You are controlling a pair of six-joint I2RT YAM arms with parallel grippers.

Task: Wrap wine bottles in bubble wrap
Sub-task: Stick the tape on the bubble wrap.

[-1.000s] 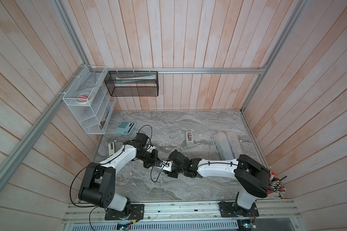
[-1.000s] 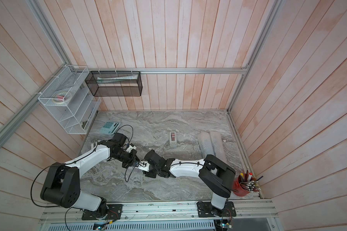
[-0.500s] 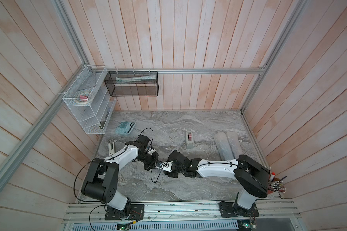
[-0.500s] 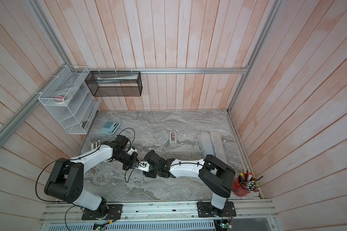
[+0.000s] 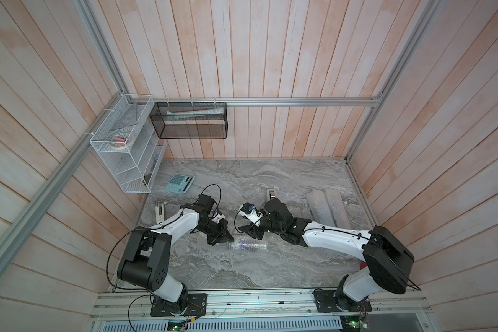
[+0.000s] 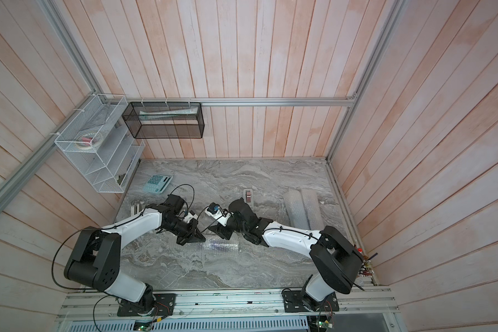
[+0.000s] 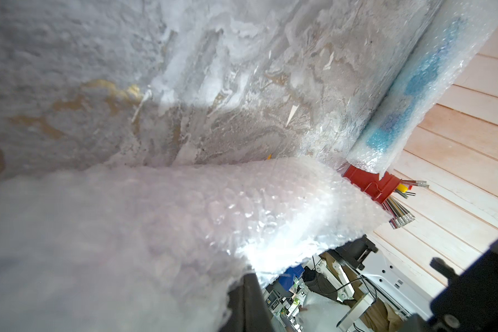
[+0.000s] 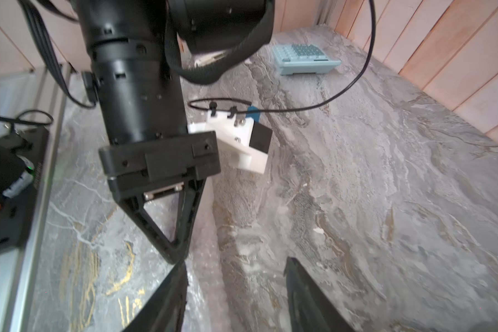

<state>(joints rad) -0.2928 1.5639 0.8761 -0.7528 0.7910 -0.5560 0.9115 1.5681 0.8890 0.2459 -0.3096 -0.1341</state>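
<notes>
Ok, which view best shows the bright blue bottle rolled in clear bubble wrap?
Left wrist: the bright blue bottle shows its colour through the wrap. In both top views only two pale bubble wrap tubes lie there, too small to tell the blue. The right wrist view misses it.

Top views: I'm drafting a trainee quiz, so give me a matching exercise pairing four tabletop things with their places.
Things:
1. calculator
2. tape dispenser
3. bubble-wrap rolls
4. purple bottle in bubble wrap

Places:
A. centre, nearest of the four
B. far left
C. far right
D. centre, farther back

Pairs: 1-B, 2-D, 3-C, 4-A
</notes>
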